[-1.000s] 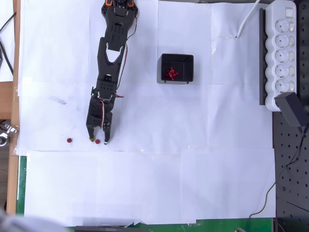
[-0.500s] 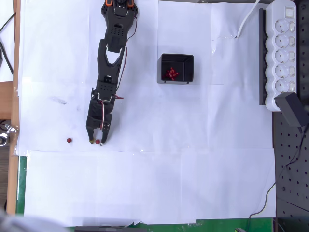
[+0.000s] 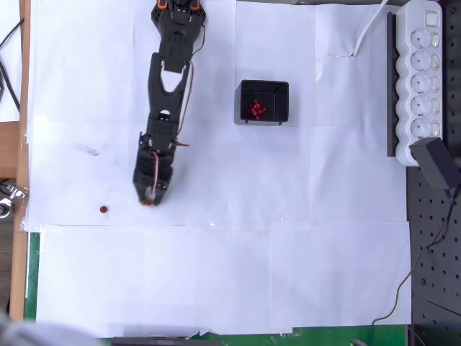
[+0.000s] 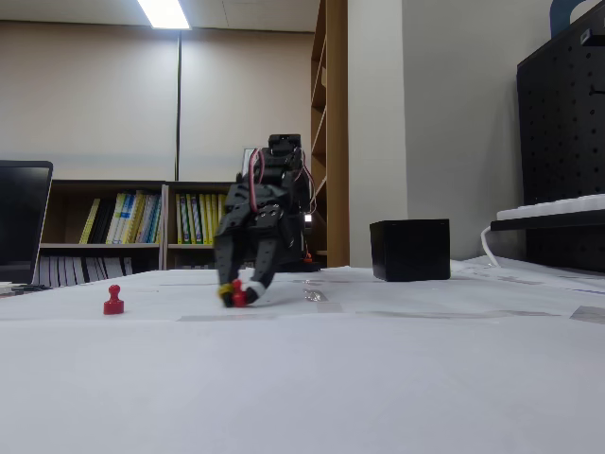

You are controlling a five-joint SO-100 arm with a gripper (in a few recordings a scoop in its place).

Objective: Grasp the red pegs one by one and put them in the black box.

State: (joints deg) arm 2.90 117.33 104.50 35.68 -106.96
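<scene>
The claw (image 3: 148,200) is squeezed shut on a red peg (image 4: 239,298), right down at the white tabletop (image 3: 238,274). Another red peg (image 3: 103,210) stands alone to the left of the claw, a little way off. From above it is just a dot, but the fixed view shows its round head and wide foot. The black box (image 3: 263,101) sits far to the right with a pile of red pegs (image 3: 256,109) inside; the fixed view hides that pile.

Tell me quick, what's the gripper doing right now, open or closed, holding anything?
Gripper: closed on a red peg, low at the white table.
</scene>
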